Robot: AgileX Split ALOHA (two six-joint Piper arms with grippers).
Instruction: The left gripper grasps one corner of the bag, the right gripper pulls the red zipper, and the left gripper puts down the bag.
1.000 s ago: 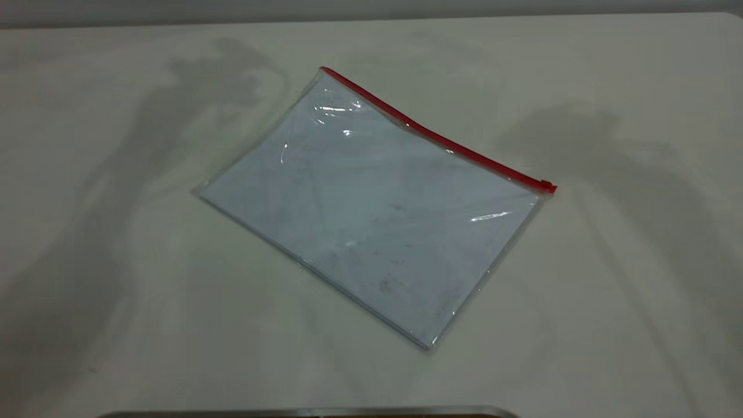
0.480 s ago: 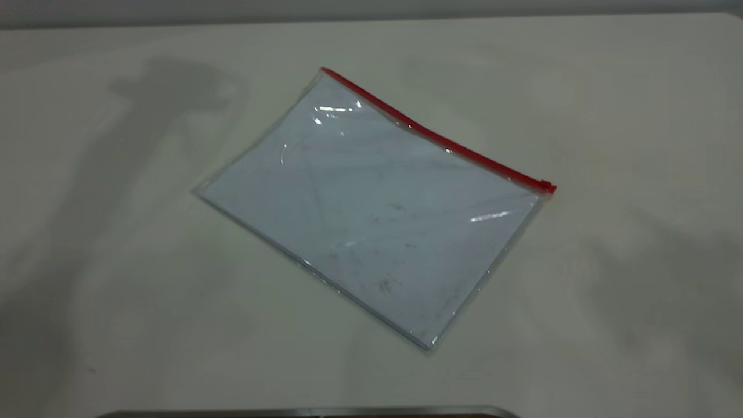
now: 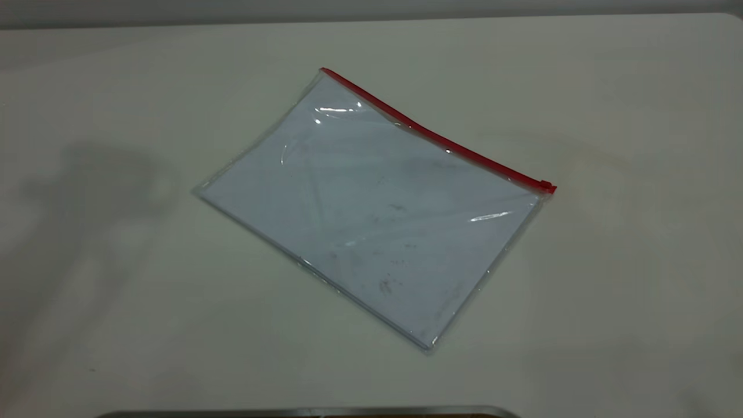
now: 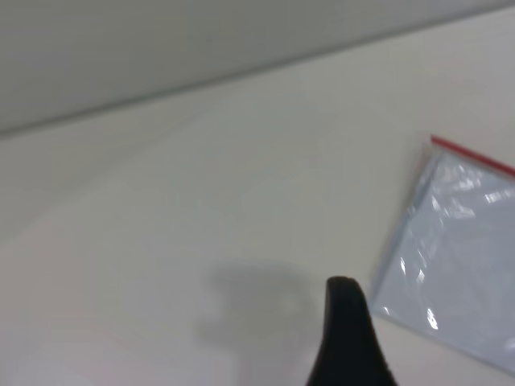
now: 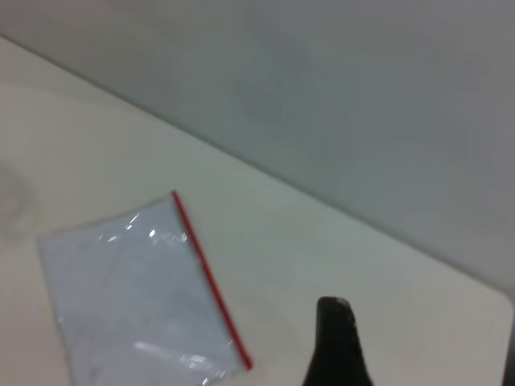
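The bag (image 3: 371, 209) lies flat on the white table, a clear bluish-white pouch. The red zipper (image 3: 435, 136) runs along its far edge, and the slider tab (image 3: 547, 186) sits at the right end. The corner of the bag (image 3: 323, 71) at the strip's other end rests on the table. Neither gripper shows in the exterior view. The left gripper (image 4: 402, 338) hangs above bare table, apart from the bag (image 4: 459, 241), with one finger (image 4: 346, 330) visible. The right gripper (image 5: 418, 338) is off beside the zipper (image 5: 211, 281), open and empty.
A grey metal edge (image 3: 307, 412) lies along the near side of the table. A grey wall (image 5: 362, 104) stands behind the table's far edge. The table's rounded corner (image 5: 499, 297) is near the right gripper.
The arm shadows on the table have slid outward, the left one down to the left, the right one fading off. The bag has not moved.
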